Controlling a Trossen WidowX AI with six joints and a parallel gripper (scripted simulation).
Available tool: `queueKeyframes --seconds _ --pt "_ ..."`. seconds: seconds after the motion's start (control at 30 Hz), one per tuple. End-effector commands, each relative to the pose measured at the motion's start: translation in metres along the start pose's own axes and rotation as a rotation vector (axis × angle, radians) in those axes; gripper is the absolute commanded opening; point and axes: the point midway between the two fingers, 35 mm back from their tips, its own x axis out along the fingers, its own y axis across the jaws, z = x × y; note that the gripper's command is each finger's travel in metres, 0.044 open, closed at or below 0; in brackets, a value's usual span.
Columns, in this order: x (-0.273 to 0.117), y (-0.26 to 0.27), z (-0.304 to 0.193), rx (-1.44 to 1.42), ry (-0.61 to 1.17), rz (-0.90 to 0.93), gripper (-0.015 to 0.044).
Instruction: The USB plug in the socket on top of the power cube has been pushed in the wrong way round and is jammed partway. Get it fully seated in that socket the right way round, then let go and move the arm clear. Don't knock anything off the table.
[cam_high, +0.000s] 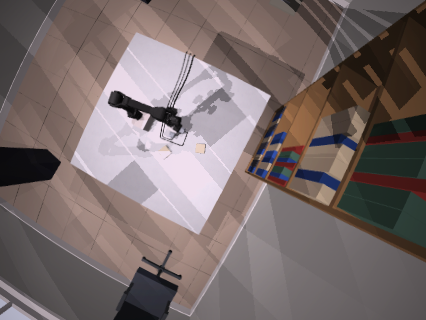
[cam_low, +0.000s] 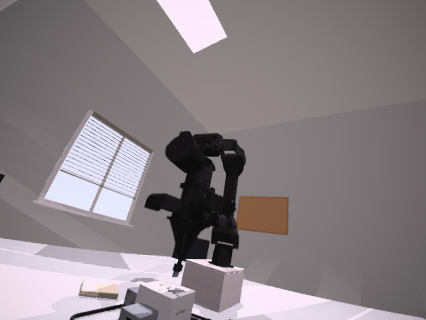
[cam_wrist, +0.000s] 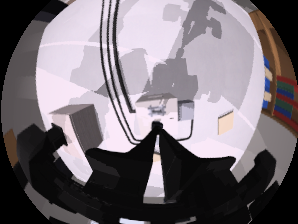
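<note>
While gripper (cam_low: 176, 270) hangs above cube (cam_low: 164, 298), nearly shut, pinching plug (cam_wrist: 157, 123) lifted clear of socket: check plug turned right way, line up square over socket, lower slow, press straight, avoid dragging cable (cam_wrist: 111, 70).

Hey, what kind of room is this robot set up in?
Probably an office or study. A bookshelf stacked with books lines one wall, an office chair stands by the white table, and a window with blinds and a corkboard show on the walls.
</note>
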Motion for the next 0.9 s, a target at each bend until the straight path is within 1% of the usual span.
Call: queueKeyframes --seconds 0.0,0.2,0.87 --pt "0.0004 0.0004 -0.0001 -0.124 0.0 0.002 0.0" --pt "0.0004 0.0004 -0.0001 -0.264 0.0 0.002 0.0" --pt "0.0008 -0.0001 0.0004 -0.259 -0.006 0.0 0.0"
